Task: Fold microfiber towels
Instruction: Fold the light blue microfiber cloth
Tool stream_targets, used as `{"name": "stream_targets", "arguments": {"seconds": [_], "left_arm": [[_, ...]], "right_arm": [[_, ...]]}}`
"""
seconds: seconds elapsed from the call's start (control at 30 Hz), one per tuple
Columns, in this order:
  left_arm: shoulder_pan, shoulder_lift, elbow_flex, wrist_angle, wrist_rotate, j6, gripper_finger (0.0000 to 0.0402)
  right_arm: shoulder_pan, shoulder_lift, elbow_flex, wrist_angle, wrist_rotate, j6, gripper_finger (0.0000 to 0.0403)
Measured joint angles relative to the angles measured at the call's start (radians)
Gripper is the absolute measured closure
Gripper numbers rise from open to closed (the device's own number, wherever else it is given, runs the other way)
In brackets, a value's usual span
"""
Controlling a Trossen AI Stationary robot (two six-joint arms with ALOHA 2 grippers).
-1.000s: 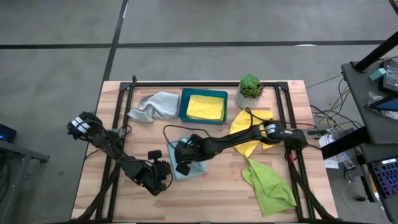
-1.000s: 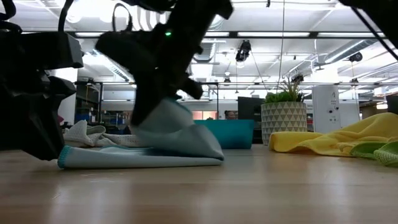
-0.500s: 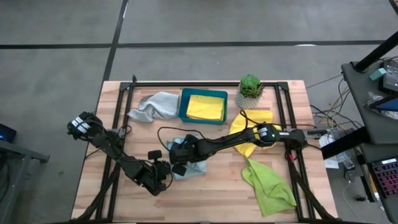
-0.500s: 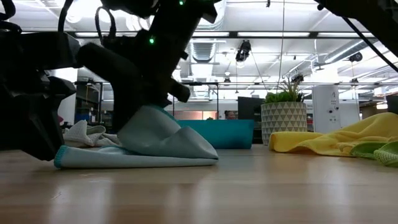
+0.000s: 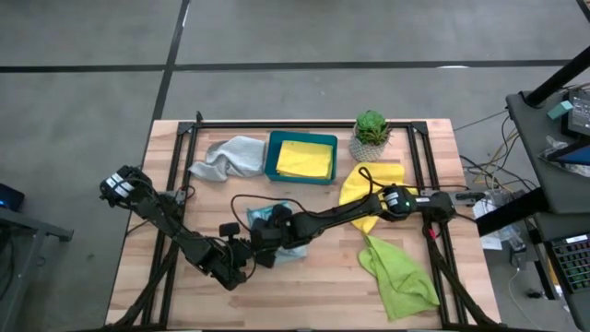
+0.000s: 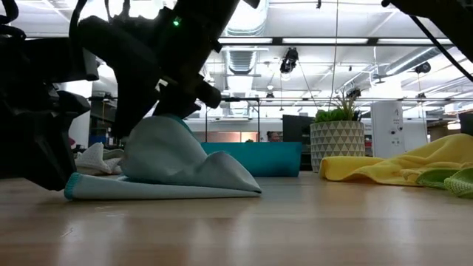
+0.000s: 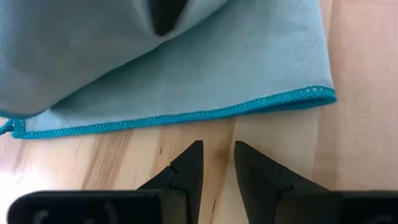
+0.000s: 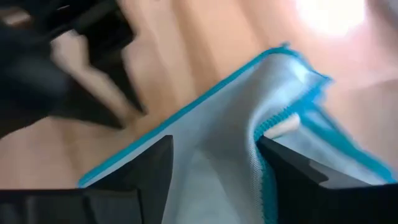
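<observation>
Laying the light blue towel [image 6: 170, 166] flat on the surface [image 5: 323, 286] beneath my right tool [image 8: 214, 171], fingers spread astride its raised fold; I should lift clear gently, left tool [image 7: 216, 163] nearly closed just beside its hem.

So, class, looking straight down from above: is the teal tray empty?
No, a folded yellow towel lies inside the tray, filling most of it.

The wooden worktop [image 5: 313, 286] held a grey towel [image 5: 226, 157], a teal tray [image 5: 272, 157], a plant [image 5: 371, 134], and blue [image 5: 295, 254], yellow [image 5: 355, 189] and green towels [image 5: 401, 272].
</observation>
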Motion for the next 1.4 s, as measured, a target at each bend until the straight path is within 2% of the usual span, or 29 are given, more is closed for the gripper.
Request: {"name": "stream_targets", "arguments": {"seconds": [0.07,0.13,0.33,0.57,0.7,0.83,0.93,1.17,1.4], "left_arm": [[0.0,0.0,0.002,0.0,0.005,0.0,0.0325],[0.0,-0.002,0.003,-0.001,0.028,0.001,0.0325],[-0.001,-0.047,0.005,-0.011,0.098,0.001,0.0325],[-0.005,-0.139,0.005,-0.02,0.123,0.001,0.0325],[-0.013,-0.177,0.005,-0.026,0.122,0.009,0.0325],[-0.014,-0.188,0.004,0.001,0.046,0.014,0.0325],[-0.015,-0.18,0.004,0.081,0.043,0.055,0.0325],[-0.021,-0.111,0.004,0.245,0.037,0.132,0.0325],[-0.02,-0.042,0.003,0.277,-0.03,0.131,0.0325]], "right_arm": [[0.0,0.0,0.0,-0.001,0.042,-0.001,0.0189],[0.0,0.0,0.001,-0.001,0.038,-0.011,0.0186],[0.008,-0.004,0.023,-0.006,-0.049,-0.096,0.0175],[0.047,-0.064,0.013,-0.184,-0.041,-0.199,0.0176],[0.069,-0.101,-0.04,-0.268,-0.041,-0.202,0.0182],[0.084,-0.142,-0.148,-0.252,-0.041,-0.194,0.0188],[0.087,-0.18,-0.243,-0.173,-0.038,-0.174,0.0193],[0.064,-0.287,-0.506,0.175,-0.034,-0.209,0.0198],[-0.02,-0.419,-0.807,0.651,-0.061,-0.269,0.0197]]}}
